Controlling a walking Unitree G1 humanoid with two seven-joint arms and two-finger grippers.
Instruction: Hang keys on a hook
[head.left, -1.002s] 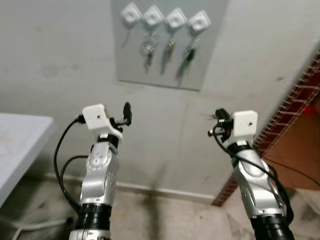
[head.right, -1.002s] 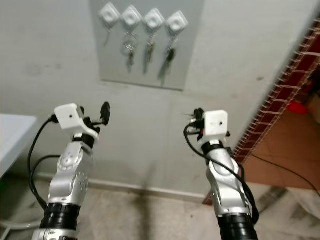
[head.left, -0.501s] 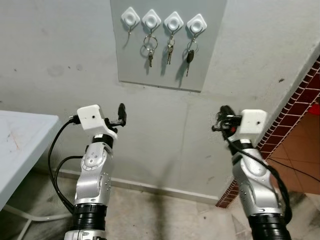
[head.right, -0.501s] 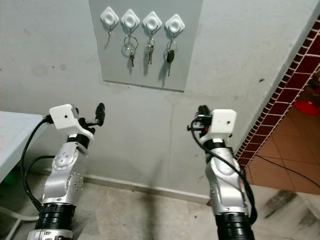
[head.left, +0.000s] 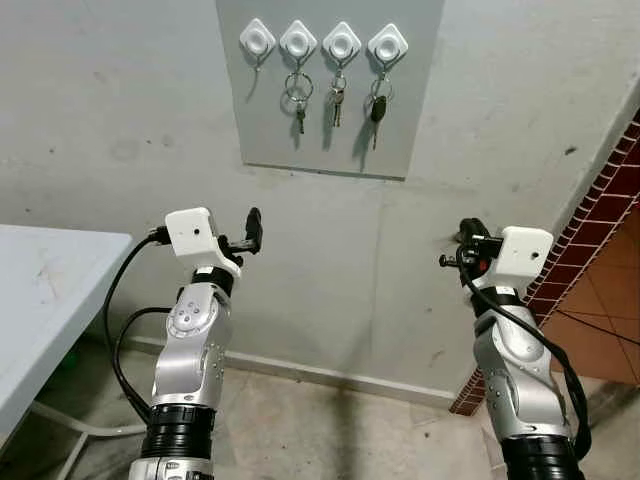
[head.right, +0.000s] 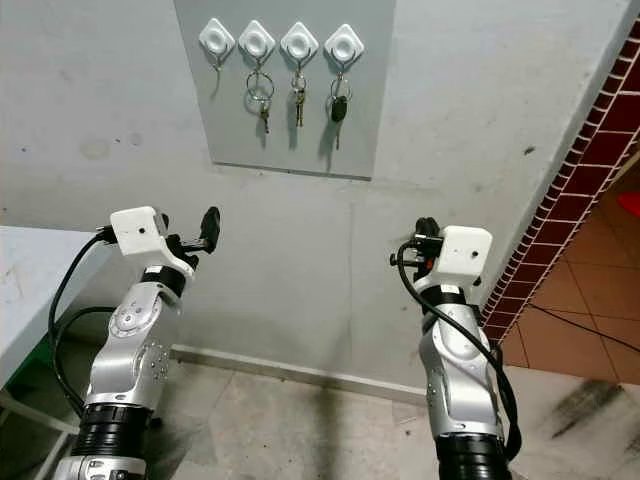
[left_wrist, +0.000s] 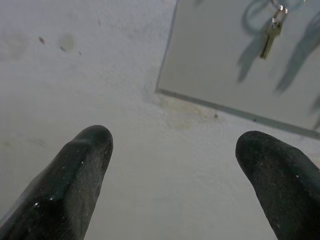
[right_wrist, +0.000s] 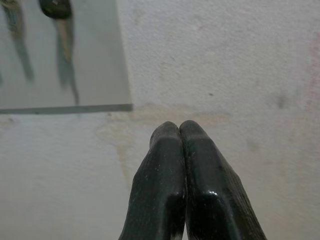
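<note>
Hook board (head.left: 330, 85): three key sets hang, leftmost hook (head.left: 258, 42) bare as before. Left gripper (left_wrist: 172, 165) fingers spread, empty; right gripper (right_wrist: 180, 132) pressed together, empty, moved sideways slightly. Hanging apparently done.

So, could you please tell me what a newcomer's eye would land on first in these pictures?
Most striking is the grey panel high on the wall, with four white hooks in a row; three carry keys and the leftmost hook is bare. Below it the two silver arms are raised toward the wall, the left gripper open and the right gripper shut, neither holding anything.
</note>
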